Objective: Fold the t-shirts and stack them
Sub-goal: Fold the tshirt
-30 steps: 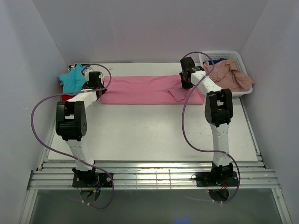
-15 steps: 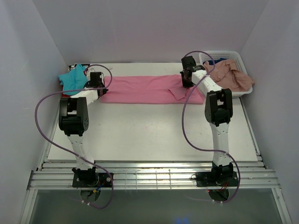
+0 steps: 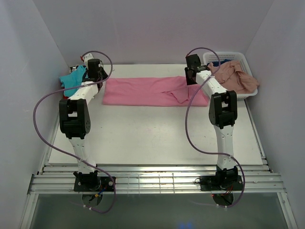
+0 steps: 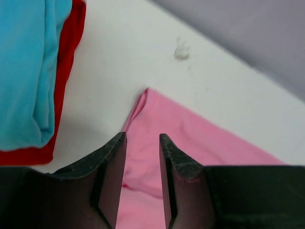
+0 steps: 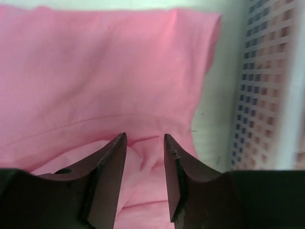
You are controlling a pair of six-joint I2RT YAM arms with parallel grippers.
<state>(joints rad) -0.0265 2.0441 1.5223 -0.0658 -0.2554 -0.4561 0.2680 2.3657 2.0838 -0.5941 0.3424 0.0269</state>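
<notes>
Mostly, the red t-shirt (image 4: pixel 64 86) hides beneath the teal t-shirt (image 4: pixel 24 71).

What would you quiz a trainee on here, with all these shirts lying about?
1. True or false: the left gripper is clamped on the pink shirt.
2. Which lies on top of the red shirt? A the teal shirt, B a yellow one, C a black one.
3. Fill in: the dusty pink shirt hangs over the rim of the white ____.

Key
1. False: its jaws stand apart above the cloth, with nothing between them.
2. A
3. basket
</notes>
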